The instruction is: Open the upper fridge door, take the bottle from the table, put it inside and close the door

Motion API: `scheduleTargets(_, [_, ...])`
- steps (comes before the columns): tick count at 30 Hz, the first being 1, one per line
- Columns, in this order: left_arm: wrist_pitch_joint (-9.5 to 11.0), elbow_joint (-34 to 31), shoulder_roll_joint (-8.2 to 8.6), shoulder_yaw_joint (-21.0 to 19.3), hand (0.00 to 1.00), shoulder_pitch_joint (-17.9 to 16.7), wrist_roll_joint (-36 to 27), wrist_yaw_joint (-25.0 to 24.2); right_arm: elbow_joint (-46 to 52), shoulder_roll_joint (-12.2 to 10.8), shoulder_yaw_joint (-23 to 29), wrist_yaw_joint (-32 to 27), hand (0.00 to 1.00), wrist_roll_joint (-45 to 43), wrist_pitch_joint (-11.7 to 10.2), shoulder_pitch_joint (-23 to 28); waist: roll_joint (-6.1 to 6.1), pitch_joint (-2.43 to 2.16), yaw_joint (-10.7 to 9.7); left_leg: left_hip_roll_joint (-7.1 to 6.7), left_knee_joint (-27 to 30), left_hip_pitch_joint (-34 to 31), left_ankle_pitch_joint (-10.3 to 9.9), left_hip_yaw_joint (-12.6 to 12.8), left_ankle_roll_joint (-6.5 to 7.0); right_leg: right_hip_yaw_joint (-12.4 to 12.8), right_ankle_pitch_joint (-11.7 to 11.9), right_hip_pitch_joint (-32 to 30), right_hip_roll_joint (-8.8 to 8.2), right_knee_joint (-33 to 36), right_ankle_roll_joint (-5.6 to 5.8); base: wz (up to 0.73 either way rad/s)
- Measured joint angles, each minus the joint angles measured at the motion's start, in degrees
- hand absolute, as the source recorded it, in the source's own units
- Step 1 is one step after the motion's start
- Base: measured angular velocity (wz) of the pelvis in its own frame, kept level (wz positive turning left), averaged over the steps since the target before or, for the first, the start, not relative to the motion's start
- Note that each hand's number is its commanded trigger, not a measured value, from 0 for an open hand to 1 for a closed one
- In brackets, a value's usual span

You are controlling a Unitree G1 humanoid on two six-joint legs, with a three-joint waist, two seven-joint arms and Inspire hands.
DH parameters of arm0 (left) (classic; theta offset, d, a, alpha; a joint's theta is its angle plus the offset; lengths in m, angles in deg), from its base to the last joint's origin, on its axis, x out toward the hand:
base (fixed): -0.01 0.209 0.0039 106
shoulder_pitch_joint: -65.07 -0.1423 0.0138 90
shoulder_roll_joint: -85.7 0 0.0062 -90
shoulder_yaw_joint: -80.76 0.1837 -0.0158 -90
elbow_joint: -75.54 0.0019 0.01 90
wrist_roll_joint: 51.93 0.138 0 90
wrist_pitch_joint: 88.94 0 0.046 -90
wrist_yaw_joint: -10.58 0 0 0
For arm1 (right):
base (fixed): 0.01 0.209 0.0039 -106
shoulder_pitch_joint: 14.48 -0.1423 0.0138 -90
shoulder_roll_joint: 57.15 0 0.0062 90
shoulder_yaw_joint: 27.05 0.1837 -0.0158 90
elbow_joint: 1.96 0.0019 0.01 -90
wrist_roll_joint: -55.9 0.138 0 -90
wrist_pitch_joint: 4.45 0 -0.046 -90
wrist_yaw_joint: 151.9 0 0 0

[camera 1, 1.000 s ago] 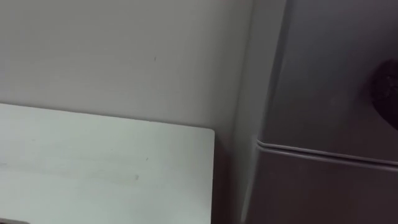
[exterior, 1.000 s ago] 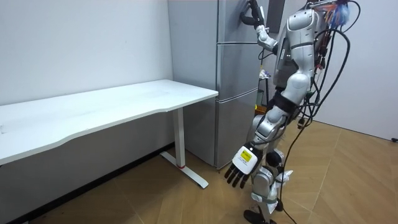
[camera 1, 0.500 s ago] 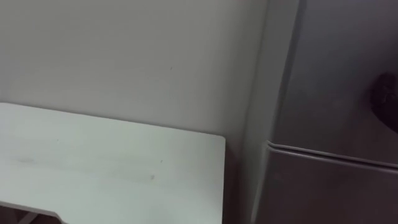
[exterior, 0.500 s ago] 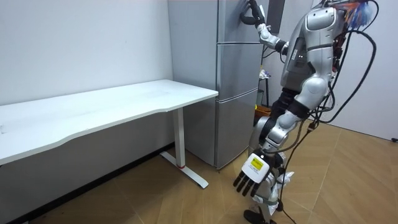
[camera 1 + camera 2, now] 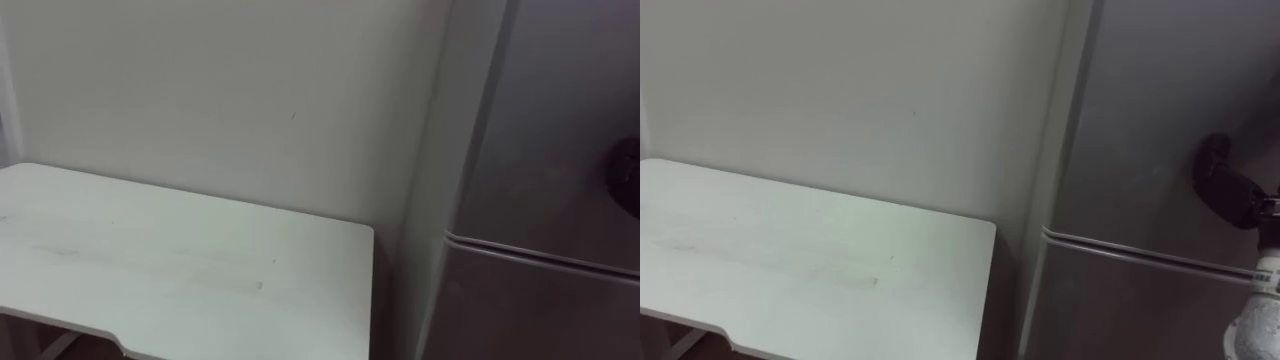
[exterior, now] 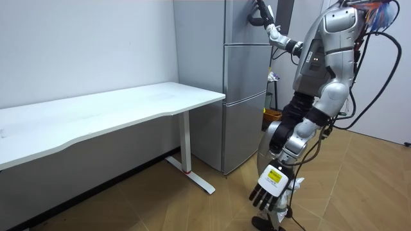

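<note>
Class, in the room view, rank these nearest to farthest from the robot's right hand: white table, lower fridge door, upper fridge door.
1. Upper fridge door: the right hand is up at it.
2. Lower fridge door: just below.
3. White table: at the room view's left.

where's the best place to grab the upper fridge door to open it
Probably its vertical edge away from the wall, coming from the right: the upper fridge door has a flat face with no handle showing, and the right hand is raised at that side.
</note>
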Motion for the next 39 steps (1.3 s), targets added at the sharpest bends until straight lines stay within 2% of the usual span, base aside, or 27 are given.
scheduleTargets(2, [0.13,-0.03,0.0,-0.57,0.0,-0.14,-0.05,-0.06,1.25,-0.06,-0.16,-0.04,0.0,3.93,-0.15,0.03,-0.1,-0.32,-0.02,-0.05,-0.23,0.02,0.05,0.01,0.04,0.07,0.08,-0.13,0.0,0.02,0.12,0.0])
scheduleTargets(4, [0.23,-0.17,0.01,-0.87,0.0,-0.09,-0.05,-0.12,1.68,-0.11,-0.22,-0.17,0.0,6.72,-0.83,0.22,-0.15,-0.44,-0.05,-0.08,-0.35,0.2,0.14,0.0,0.19,0.05,0.27,0.06,0.02,-0.07,0.4,0.0])
scheduleTargets(6, [0.63,-0.23,0.01,-1.12,0.0,-0.1,-0.02,-0.11,1.63,-0.09,-0.2,-0.19,0.0,7.86,-1.29,0.22,-0.17,-0.44,-0.2,-0.18,-0.4,0.23,0.2,-0.15,0.29,0.08,0.32,0.17,0.11,-0.18,0.46,0.04])
scheduleTargets(9, [0.98,-0.47,0.05,-1.63,0.0,0.15,0.03,0.21,1.55,0.03,0.09,0.28,0.0,11.42,-2.36,0.23,-0.17,-0.44,-1.51,-0.34,-0.2,0.14,0.19,-0.79,0.38,-0.25,0.46,0.77,-0.1,-0.91,0.66,0.13])
scheduleTargets(15, [1.29,-3.09,0.09,-2.13,0.0,-0.77,0.02,0.67,4.05,0.08,3.67,2.02,0.0,22.29,-3.85,0.47,-0.02,-0.5,-2.59,-0.62,-0.18,-0.09,0.04,-0.89,0.63,-0.14,0.47,0.64,-0.28,-1.08,0.68,0.01])
scheduleTargets(18, [1.46,-4.8,0.18,-2.16,0.0,-1.54,0.01,1.49,4.1,0.51,7.19,3.2,0.0,25.77,-3.53,0.46,0.03,-0.52,-4.04,-0.76,-0.26,-0.42,0.04,-0.97,0.86,-0.14,0.71,0.33,-0.27,-1.1,1.08,0.0])
scheduleTargets(20, [2.21,-5.05,0.3,-2.16,0.0,-2.08,0.05,1.65,3.25,0.57,10.03,2.18,0.0,28.7,-0.92,1.15,0.25,-0.59,-5.16,-0.87,-1.03,-0.31,0.18,-0.81,1.11,0.04,0.91,0.04,-0.1,-1.03,0.74,-0.04])
scheduleTargets(21, [2.49,-5.05,0.43,-2.16,0.0,-2.19,0.02,1.69,3.25,0.58,10.68,1.69,0.0,28.99,-0.55,1.59,0.4,-0.57,-5.36,-0.88,-1.23,-0.29,0.32,-0.71,1.29,0.12,1.01,-0.07,-0.08,-1.04,0.58,-0.09])
scheduleTargets(24, [3.13,-4.86,0.74,-2.17,0.0,-2.83,0.05,1.84,3.09,0.59,12.43,-0.7,0.0,30.92,0.0,3.13,0.93,-0.84,-6.77,-0.86,-2.33,-0.03,0.47,-0.29,1.29,0.7,0.94,-0.52,0.05,-0.75,0.47,-0.09])
scheduleTargets(25, [3.43,-4.85,0.78,-2.22,0.0,-2.89,0.04,1.87,3.01,0.68,13.58,-1.53,0.0,32.56,-0.04,3.24,0.91,-0.66,-7.87,-0.85,-2.72,0.04,0.48,-0.22,1.28,0.78,0.83,-0.64,0.08,-0.74,0.41,0.0])
scheduleTargets(28, [4.78,-4.86,1.0,-2.93,0.0,-3.05,0.01,2.74,2.08,2.49,16.61,-4.25,0.0,36.45,-0.04,3.81,1.46,-0.57,-9.1,-0.86,-3.47,0.08,0.67,-0.16,1.11,1.14,0.31,-0.85,0.26,-0.94,0.45,0.0])
scheduleTargets(30, [5.33,-4.62,1.34,-4.61,0.0,-3.01,0.02,3.09,1.46,2.81,18.97,-5.28,0.0,38.01,-0.03,4.49,1.24,-0.59,-9.86,-0.72,-3.99,0.26,0.69,-0.03,0.99,1.23,0.06,-0.74,0.45,-1.08,0.32,-0.04])
scheduleTargets(32, [5.34,-4.33,1.38,-4.71,0.0,-3.06,0.01,3.1,1.11,2.83,21.97,-6.98,0.0,38.46,-0.03,5.89,0.86,-0.37,-10.08,-0.38,-4.9,1.04,0.63,0.94,0.76,1.59,-0.16,-0.56,0.71,-1.14,0.07,-0.18])
scheduleTargets(36, [5.33,-3.68,1.42,-4.61,0.0,-2.76,-0.04,3.07,1.03,2.96,23.21,-8.18,0.0,39.61,-0.06,7.65,0.34,-0.22,-11.61,-0.23,-5.3,1.12,0.47,1.18,0.51,1.76,-0.55,-0.82,0.89,-1.23,-0.02,-0.07])
scheduleTargets(39, [5.34,-3.61,1.46,-4.46,0.0,-2.17,-0.02,3.12,-1.14,2.8,23.46,-8.12,0.0,40.3,0.0,12.33,-0.09,-0.17,-11.86,-0.21,-5.44,1.14,0.39,1.14,0.46,1.57,-0.71,-0.74,0.89,-1.24,0.03,0.03])
